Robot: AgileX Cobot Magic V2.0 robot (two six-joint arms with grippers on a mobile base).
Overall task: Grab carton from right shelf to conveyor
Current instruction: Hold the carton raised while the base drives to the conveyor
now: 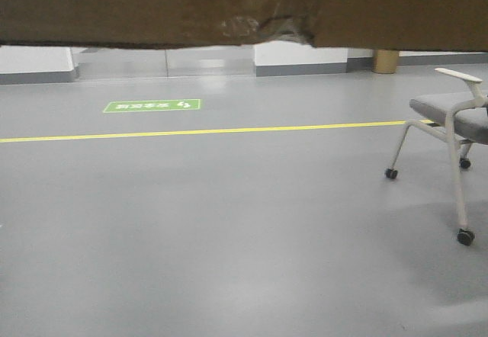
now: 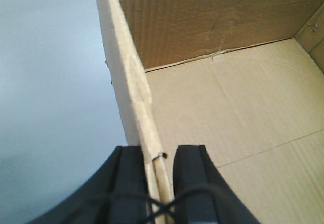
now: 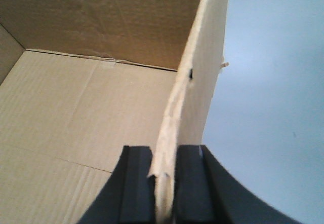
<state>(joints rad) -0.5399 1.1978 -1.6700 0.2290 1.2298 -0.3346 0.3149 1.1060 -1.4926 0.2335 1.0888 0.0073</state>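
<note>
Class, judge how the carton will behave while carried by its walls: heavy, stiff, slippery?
Probably light: the carton looks empty inside. Its thin walls may flex; the edge in the right gripper looks ragged. The left gripper pinches similarly, so slipping seems unlikely.

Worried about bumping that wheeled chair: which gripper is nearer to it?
Probably right: right gripper clamps the carton by its right wall, toward the chair; left gripper clamps its left wall.

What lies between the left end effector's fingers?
Only the carton's side wall, clamped edge-on in the left end effector; the left wrist view shows it.
</note>
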